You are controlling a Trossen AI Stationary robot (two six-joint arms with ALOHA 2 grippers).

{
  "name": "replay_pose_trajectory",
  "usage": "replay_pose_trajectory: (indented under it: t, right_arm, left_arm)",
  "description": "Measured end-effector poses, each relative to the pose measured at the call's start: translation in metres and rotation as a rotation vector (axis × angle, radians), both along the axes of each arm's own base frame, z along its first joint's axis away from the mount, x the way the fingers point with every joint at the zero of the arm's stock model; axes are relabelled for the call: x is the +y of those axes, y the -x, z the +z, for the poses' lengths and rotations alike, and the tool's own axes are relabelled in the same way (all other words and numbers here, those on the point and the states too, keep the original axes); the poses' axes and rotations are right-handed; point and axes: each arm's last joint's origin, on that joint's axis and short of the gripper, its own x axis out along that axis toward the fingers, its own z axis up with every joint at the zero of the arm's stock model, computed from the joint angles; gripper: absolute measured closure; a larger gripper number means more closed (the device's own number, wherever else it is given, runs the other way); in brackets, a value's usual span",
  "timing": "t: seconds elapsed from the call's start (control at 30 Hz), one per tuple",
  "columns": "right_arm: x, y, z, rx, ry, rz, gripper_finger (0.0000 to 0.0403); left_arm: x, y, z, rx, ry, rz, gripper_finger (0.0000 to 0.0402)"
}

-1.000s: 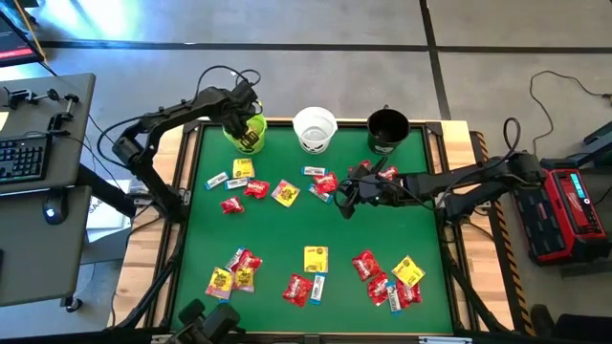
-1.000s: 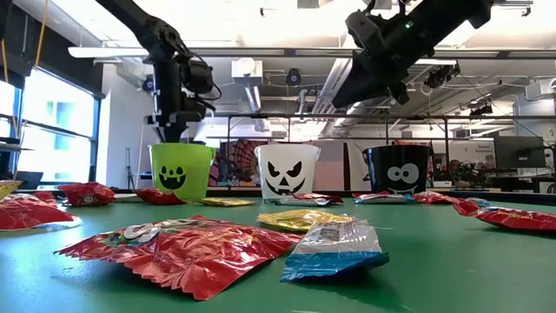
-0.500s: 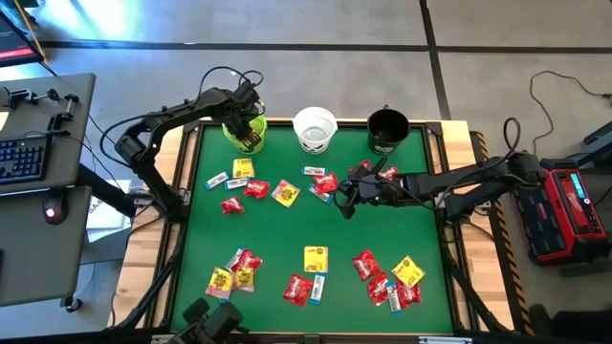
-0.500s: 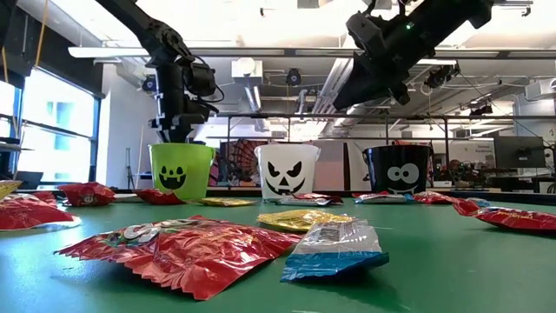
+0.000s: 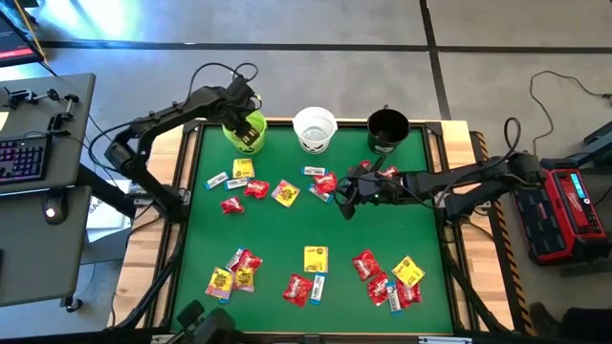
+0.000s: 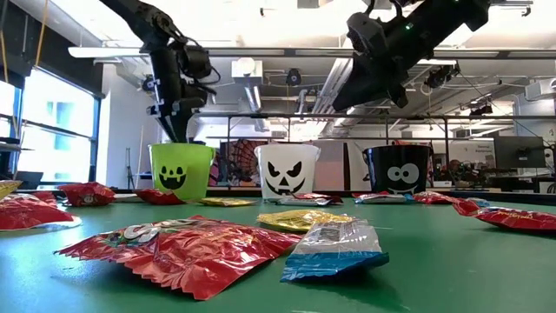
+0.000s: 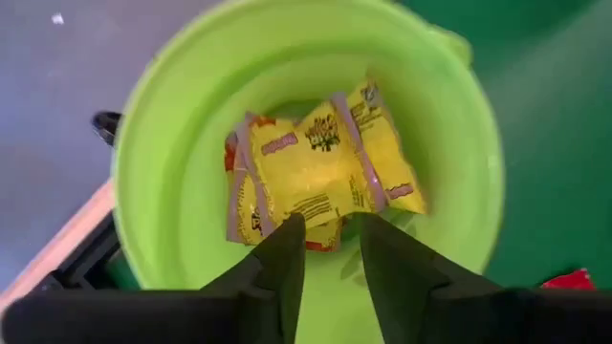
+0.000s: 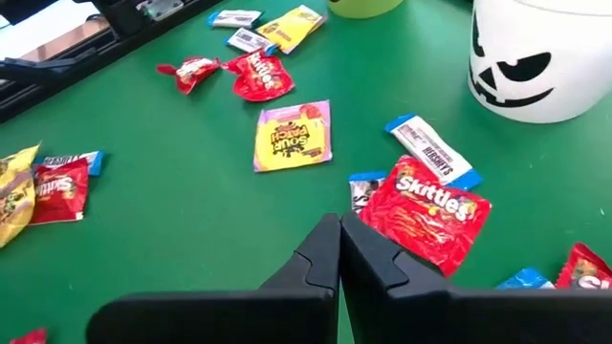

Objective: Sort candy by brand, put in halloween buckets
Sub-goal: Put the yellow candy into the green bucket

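Yellow candy packets (image 7: 320,167) lie inside your lime green plastic bucket (image 7: 172,124); left gripper (image 7: 330,253) hovers above, fingers parted, empty. Right gripper (image 8: 339,250) is clenched, empty.

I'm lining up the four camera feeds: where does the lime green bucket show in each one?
High view: lime green bucket at the table's far left corner, under the left gripper.
Low view: leftmost pail.
Left wrist view: fills the picture, yellow packets inside.
Right wrist view: only its base, top edge.
Shared landmark: white bucket beside it.
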Motion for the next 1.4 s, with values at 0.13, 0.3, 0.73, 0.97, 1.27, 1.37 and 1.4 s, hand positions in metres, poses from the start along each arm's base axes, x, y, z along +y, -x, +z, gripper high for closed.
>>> replay_pose_trajectory:
  t: [0.13,0.3,0.73,0.97,1.27,1.37,1.4]
  right_arm:
    - [-0.004,0.0,0.0,0.0,0.001,-0.014,0.0403]
    - [-0.004,0.0,0.0,-0.003,-0.022,-0.007,0.0403]
    - [-0.002,0.0,-0.003,0.024,-0.072,0.062,0.0403]
    - [-0.002,0.006,-0.009,0.122,-0.101,0.131,0.0403]
    - [0.007,0.007,-0.011,0.152,-0.084,0.173,0.0403]
    - [0.007,0.007,-0.011,0.152,-0.084,0.175,0.0403]
    - [0.007,0.007,-0.011,0.152,-0.084,0.175,0.0403]
  left_arm:
    - [-0.009,0.006,0.018,-0.043,-0.05,-0.006,0.0353]
    - [-0.027,0.011,0.043,-0.102,-0.118,-0.052,0.0398]
    - [-0.089,0.012,0.078,-0.343,0.007,-0.25,0.04]
    - [-0.132,-0.003,0.084,-0.341,0.013,-0.532,0.0401]
    - [-0.198,-0.014,0.084,-0.325,0.124,-0.764,0.0401]
    - [-0.22,-0.013,0.082,-0.29,0.191,-0.799,0.0401]
    - [-0.228,-0.012,0.082,-0.28,0.211,-0.809,0.0401]
